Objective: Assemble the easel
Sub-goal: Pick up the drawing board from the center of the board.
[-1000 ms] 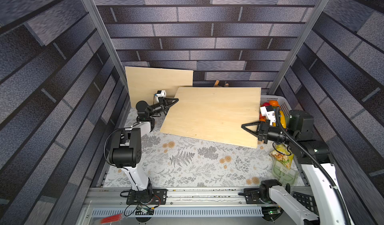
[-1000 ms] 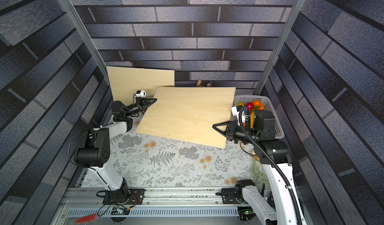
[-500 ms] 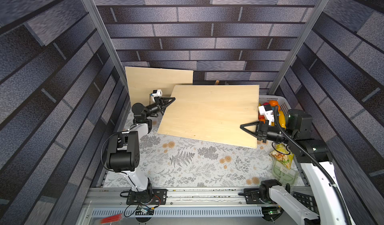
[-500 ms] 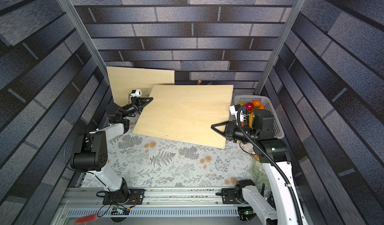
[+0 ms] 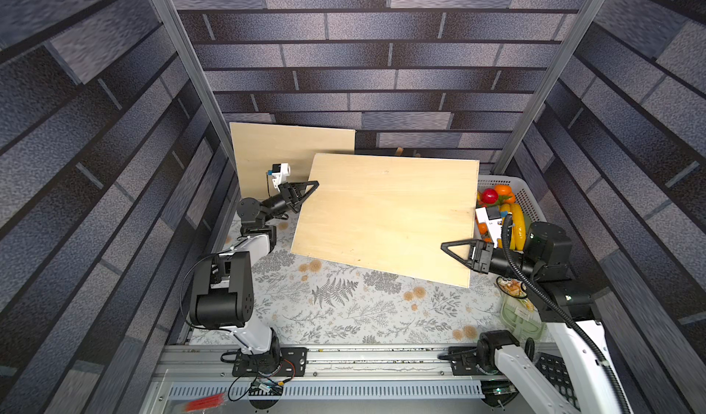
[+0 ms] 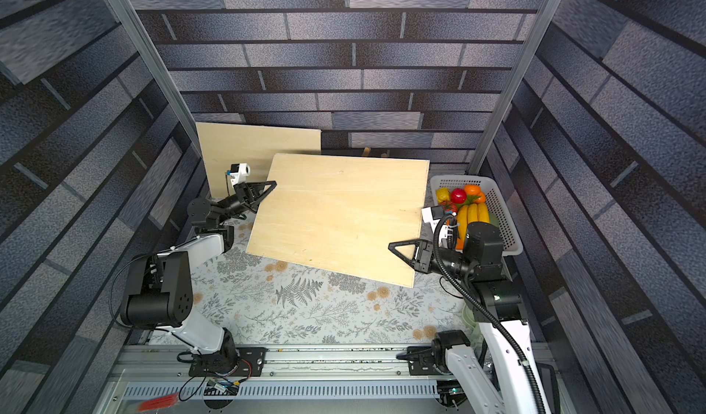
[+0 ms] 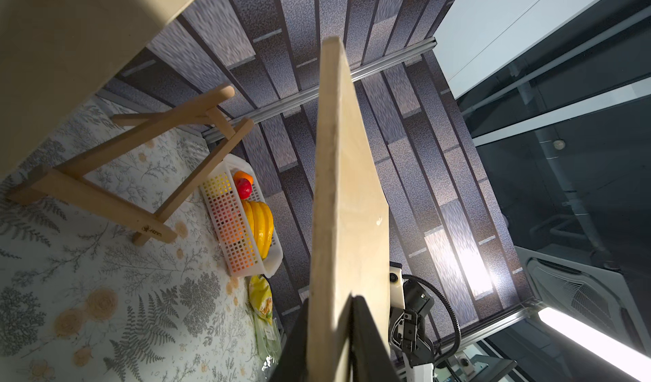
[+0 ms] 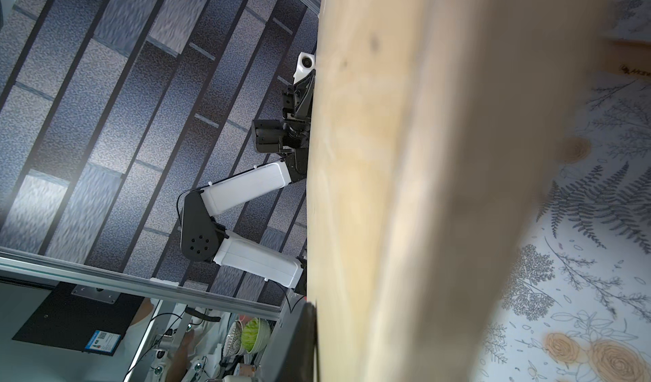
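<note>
A large pale plywood board (image 5: 386,217) (image 6: 340,217) hangs tilted above the table, held at two opposite edges. My left gripper (image 5: 311,186) (image 6: 269,186) is shut on its far left edge, and in the left wrist view the black fingers (image 7: 366,331) pinch the board's thin edge (image 7: 345,186). My right gripper (image 5: 449,248) (image 6: 395,248) is shut on the near right edge; the right wrist view shows one finger (image 8: 299,341) against the board (image 8: 405,186). The wooden easel frame (image 7: 116,151) stands on the table under the board, with only its tips (image 5: 399,150) showing from above.
A second plywood board (image 5: 290,152) leans on the back wall at the left. A white basket (image 5: 527,198) of fruit sits at the right, with a green food container (image 5: 519,316) in front of it. The tablecloth (image 5: 344,301) is floral.
The board has shifted a little, the right gripper coming lower and toward the front, the left gripper drawing back toward the left wall. Both grips are unchanged.
</note>
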Controlling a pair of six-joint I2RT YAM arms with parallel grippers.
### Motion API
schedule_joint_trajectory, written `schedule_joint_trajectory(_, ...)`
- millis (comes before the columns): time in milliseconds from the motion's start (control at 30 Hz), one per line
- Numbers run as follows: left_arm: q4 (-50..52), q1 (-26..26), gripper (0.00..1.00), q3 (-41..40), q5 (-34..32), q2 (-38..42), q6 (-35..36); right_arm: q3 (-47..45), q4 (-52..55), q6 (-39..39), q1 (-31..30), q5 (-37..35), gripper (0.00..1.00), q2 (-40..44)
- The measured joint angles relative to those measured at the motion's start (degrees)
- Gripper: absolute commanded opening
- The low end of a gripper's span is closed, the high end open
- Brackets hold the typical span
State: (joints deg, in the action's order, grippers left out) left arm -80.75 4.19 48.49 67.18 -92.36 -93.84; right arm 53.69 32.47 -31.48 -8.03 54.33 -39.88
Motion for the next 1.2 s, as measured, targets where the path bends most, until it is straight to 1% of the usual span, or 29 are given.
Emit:
schedule_joint_trajectory(167,0.33,2.32,0.00,-3.67,-0.22,2.14,6.19,-6.95,-7.56,3.39,0.00,1.86,0.00,-0.79)
schedule_joint_trajectory(200,0.57,2.71,0.00,-4.42,-0.33,2.47,7.15,-7.98,-9.09,3.63,0.07,2.43,0.05,-1.33)
schedule_joint_trajectory(267,0.90,3.58,0.00,-5.73,-0.52,2.73,8.87,-9.94,-12.50,3.76,0.09,3.54,0.21,-2.84)
schedule_joint_trajectory(300,1.33,3.82,0.00,-6.08,-0.52,2.73,9.11,-10.84,-14.19,4.46,0.09,3.52,0.27,-3.52)
schedule_joint_trajectory(367,3.61,4.02,0.00,-6.67,-0.37,2.84,9.03,-13.40,-17.81,8.39,0.04,2.21,0.40,-4.66)
schedule_joint_trajectory(433,4.87,4.07,0.00,-6.97,-0.07,2.99,9.20,-15.72,-19.69,11.39,-0.09,0.42,0.49,-5.62)
schedule_joint_trajectory(567,5.33,4.07,0.00,-7.41,0.74,3.98,9.49,-18.40,-21.51,13.79,-0.20,-2.01,0.50,-6.23)
schedule_joint_trajectory(867,4.90,4.28,0.00,-7.54,0.46,5.66,9.14,-18.29,-24.17,12.90,0.11,-3.74,0.50,-5.46)
schedule_joint_trajectory(1100,4.92,4.44,0.00,-7.65,-0.20,5.75,7.74,-14.47,-26.25,10.32,1.64,-3.78,0.52,-6.69)
schedule_joint_trajectory(1167,4.94,4.48,0.00,-7.65,-0.68,5.86,7.21,-12.96,-27.96,8.87,2.10,-3.89,0.54,-7.65)
schedule_joint_trajectory(1200,4.94,4.50,0.00,-7.65,-1.07,5.86,6.97,-12.41,-29.16,8.00,2.34,-3.91,0.57,-8.22)
